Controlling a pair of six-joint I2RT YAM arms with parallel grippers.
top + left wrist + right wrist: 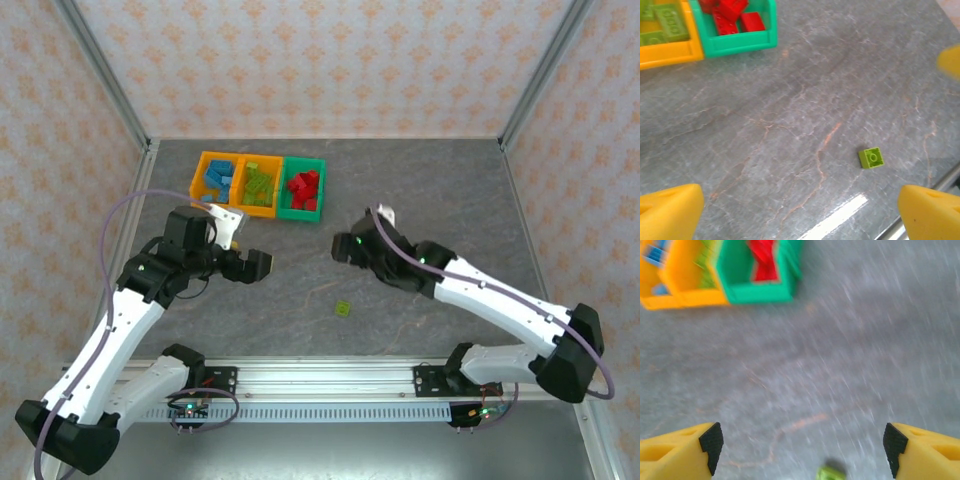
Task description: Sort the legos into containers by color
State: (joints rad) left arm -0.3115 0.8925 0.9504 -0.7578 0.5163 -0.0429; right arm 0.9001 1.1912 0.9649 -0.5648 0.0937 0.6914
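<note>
Although mostly sorted into the containers (pixel 240 157), count one of the legos outside them. Locate the loose lime green lego (pixel 343 309) lying flat, stud side down, on the bare counter (pixel 450 200), between the two arms and near the front rail (pixel 330 375). Find the same piece low and right of centre in the left wrist view, and blurred at the bottom edge of the right wrist view.

Locate the containers as one joined row toward the far left of the counter, well apart from the loose piece. Read the row from left to right in the top view:
- first orange-yellow bin (pixel 197 178), holding blue legos (pixel 215 178);
- second orange-yellow bin (pixel 262 210), holding lime green legos (pixel 260 185);
- green bin (pixel 302 214), holding red legos (pixel 304 187).

Check the left fingers (pixel 262 262): spread wide, gripping nothing, clear of the counter, near the front of the row and left of the loose piece.

Check the right fingers (pixel 345 245): likewise spread wide and empty, black pads facing inward, clear of the counter, near the green bin's front right corner and beyond the loose piece.
</note>
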